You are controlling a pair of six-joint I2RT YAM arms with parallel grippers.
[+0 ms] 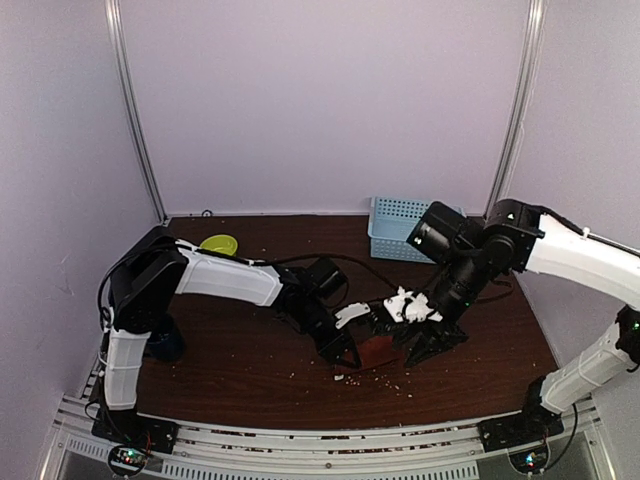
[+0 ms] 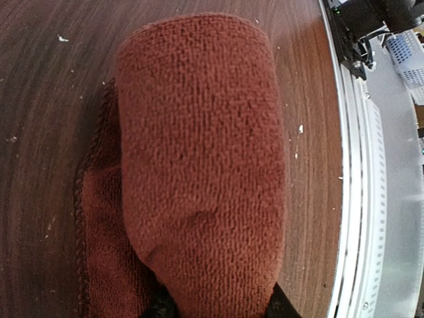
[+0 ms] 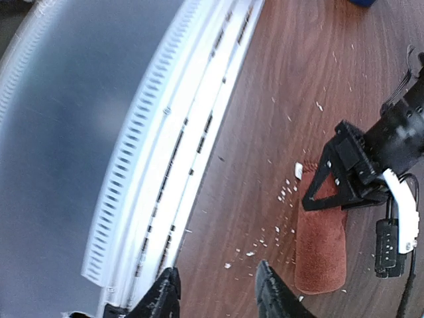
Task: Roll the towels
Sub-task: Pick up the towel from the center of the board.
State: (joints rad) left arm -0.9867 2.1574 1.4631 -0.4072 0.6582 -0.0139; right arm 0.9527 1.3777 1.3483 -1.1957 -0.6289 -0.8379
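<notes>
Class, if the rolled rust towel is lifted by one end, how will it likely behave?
The rust towel would probably sag, being soft looped cloth. Its roll may loosen: a loose layer lies flat beside it. Pushed sideways on the table it could roll, given its rounded shape.

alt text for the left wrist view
A rolled rust-red towel fills the frame, its near end pinched between the dark fingertips of the left gripper. It lies on a dark wooden table, a loose flap flat at its left, a metal rail at right.
</notes>
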